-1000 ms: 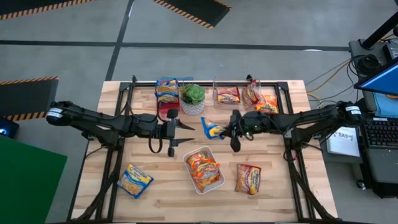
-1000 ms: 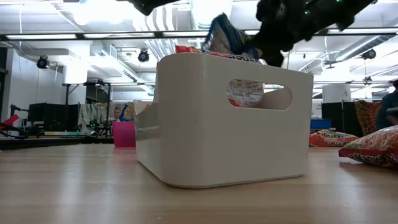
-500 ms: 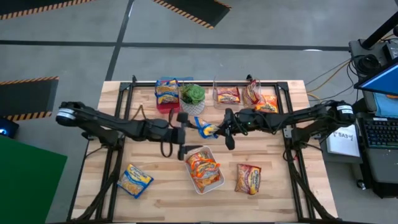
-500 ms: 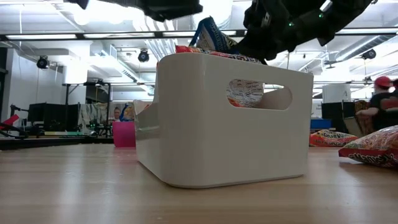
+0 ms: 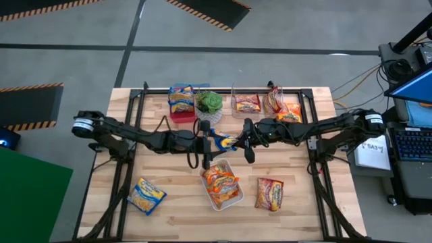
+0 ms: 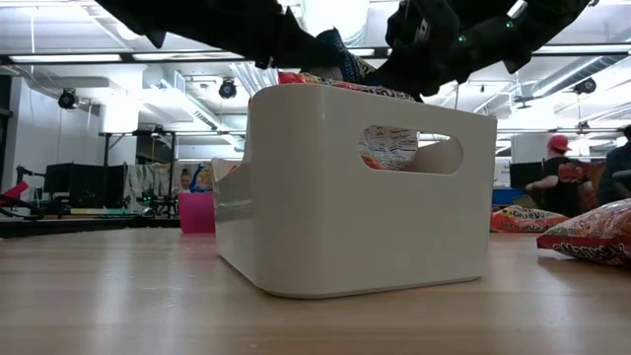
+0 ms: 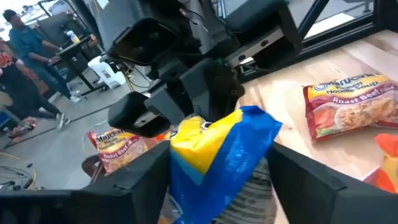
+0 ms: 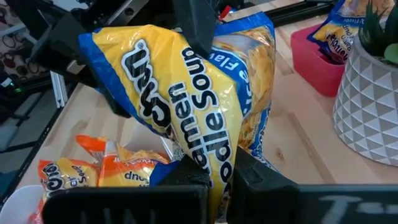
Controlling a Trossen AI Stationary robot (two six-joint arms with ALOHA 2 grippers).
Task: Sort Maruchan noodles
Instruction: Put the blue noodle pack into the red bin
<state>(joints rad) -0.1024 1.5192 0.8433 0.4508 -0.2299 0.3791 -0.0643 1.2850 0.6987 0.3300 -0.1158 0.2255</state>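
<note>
The blue-edged noodle packet (image 5: 226, 140) hangs mid-frame above the table, pinched in the right gripper (image 5: 241, 140). The left gripper (image 5: 205, 141) straddles its other end, jaws apart. Closing squarely before the right lets go looks wise, over the white bin (image 5: 231, 200).

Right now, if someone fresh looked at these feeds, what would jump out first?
Mid-table, above the white bin, a blue-edged noodle packet hangs between both arms: the right gripper is shut on it while the left gripper has its fingers open around its other end. Next, the orange packets piled in that bin, and the green potted plant just behind the handover.
</note>
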